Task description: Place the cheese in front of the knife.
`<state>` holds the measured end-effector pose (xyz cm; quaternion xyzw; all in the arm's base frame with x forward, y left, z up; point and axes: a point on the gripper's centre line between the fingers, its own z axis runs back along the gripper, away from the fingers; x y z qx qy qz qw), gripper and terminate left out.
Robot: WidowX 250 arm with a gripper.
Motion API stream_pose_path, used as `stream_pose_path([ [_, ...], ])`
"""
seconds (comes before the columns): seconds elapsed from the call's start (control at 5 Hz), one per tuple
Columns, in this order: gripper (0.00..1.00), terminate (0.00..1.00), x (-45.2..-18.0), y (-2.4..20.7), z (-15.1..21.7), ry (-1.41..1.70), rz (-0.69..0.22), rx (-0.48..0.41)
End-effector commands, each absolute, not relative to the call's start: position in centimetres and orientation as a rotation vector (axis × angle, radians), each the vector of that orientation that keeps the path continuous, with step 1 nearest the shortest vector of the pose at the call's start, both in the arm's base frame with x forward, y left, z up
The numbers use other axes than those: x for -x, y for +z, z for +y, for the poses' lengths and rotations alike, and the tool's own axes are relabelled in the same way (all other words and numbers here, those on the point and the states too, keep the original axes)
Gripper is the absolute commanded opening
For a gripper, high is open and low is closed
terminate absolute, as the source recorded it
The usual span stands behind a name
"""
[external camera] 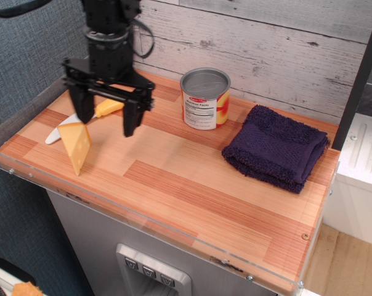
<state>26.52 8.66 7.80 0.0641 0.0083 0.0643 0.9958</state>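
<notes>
The cheese (76, 145), a yellow-orange wedge, lies with its point toward the front on the wooden table top (192, 185) near the front left edge. The knife (81, 118) lies just behind it, white blade to the left and yellow handle toward the back right, partly hidden by the gripper. My gripper (107, 120) is open and empty, raised above the table to the right of the cheese and over the knife's handle, its black fingers (130, 117) spread wide.
A tin can (204, 98) with a red and white label stands at the back middle. A folded dark purple towel (275, 148) lies to the right. A clear plastic rim runs along the front and left edges. A dark post stands behind the arm.
</notes>
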Motion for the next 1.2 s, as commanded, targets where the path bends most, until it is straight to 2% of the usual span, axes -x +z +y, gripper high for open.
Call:
stream_pose_path([
  [0.0, 1.00, 0.00, -24.6, 11.9, 4.2, -0.084, -0.116, -0.142],
  [0.6, 1.00, 0.00, -22.2, 14.8, 1.5, -0.101, -0.171, -0.082],
  [0.8, 1.00, 0.00, -22.2, 14.8, 1.5, -0.101, -0.171, -0.082],
  [1.0, 1.00, 1.00, -22.2, 14.8, 1.5, -0.101, -0.171, -0.082],
])
